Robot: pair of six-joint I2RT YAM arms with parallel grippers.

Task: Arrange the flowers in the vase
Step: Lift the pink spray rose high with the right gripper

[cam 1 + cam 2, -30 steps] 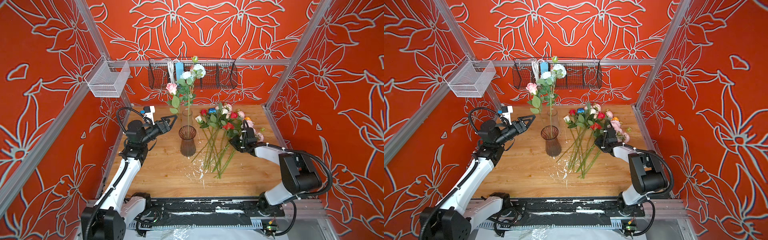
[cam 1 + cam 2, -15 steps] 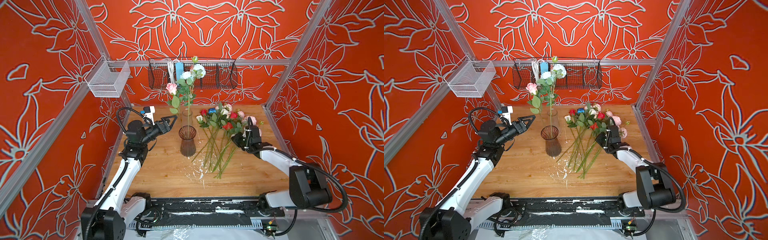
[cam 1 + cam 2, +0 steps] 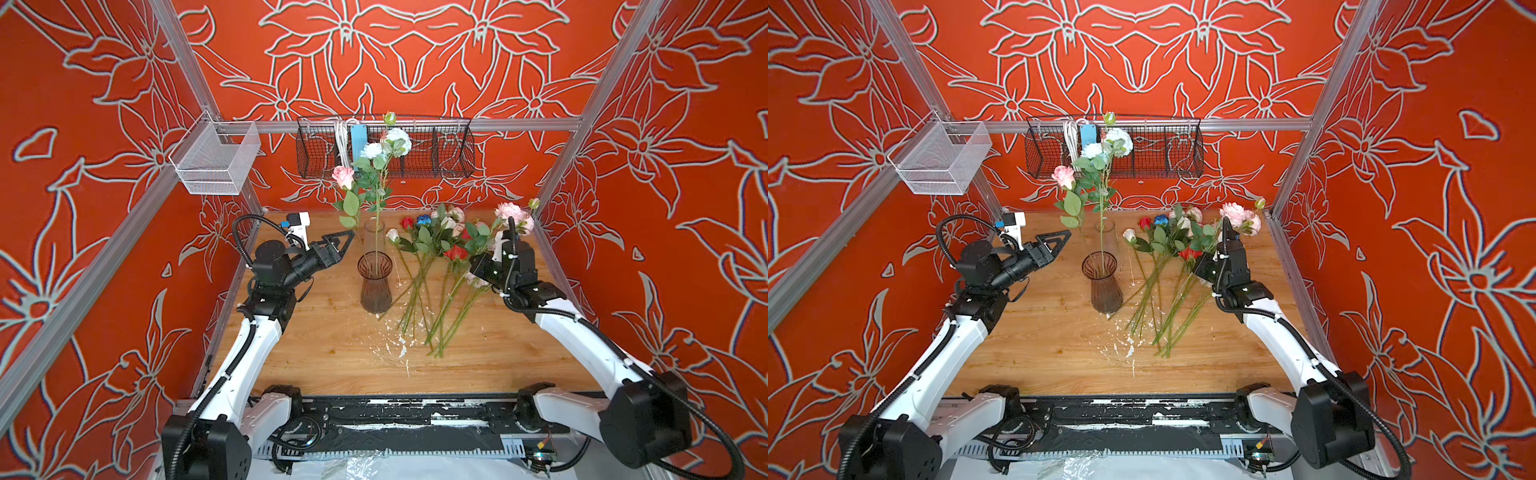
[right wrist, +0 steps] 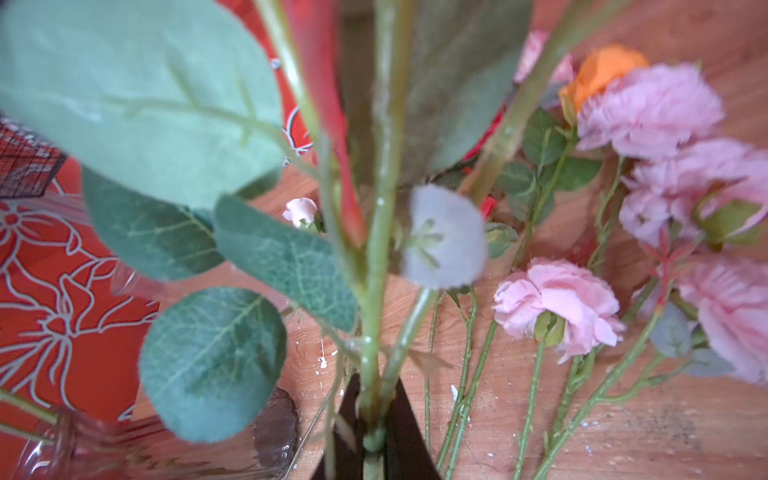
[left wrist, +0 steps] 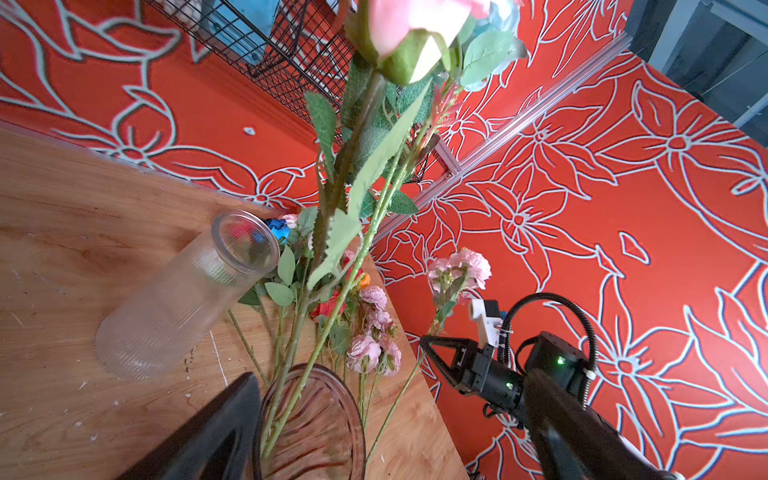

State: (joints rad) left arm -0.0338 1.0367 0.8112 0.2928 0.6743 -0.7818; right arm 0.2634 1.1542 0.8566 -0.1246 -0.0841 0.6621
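Enclosure: red flower-print walls on three sides; I work over a wooden table point(image 3: 332, 353).
Left gripper point(image 3: 338, 245): raised just left of the vase point(image 3: 375, 286), fingers spread wide, holding nothing.
Vase: tinted glass, upright; a clear ribbed vase point(image 3: 374, 227) stands just behind it.
Flowers in vase point(image 3: 343, 176): a pink rose and pale-headed stems stand tall out of the mouth.
Loose flowers point(image 3: 455, 252): right of the vase, lying flat, heads away from me, cut ends towards me.
Right gripper point(image 5: 426, 345): right of the vase, at the right edge of the loose flowers, fingers pinching the stem of a peony spray point(image 3: 510, 211).
Spray axis: steep, pink heads above the fingers, lower stem running down towards the table. I cannot tell whether its end is off the wood.
Judgement: the vase mouth lies left of the held stem. The right arm carries it, though the left gripper is nearer the vase.
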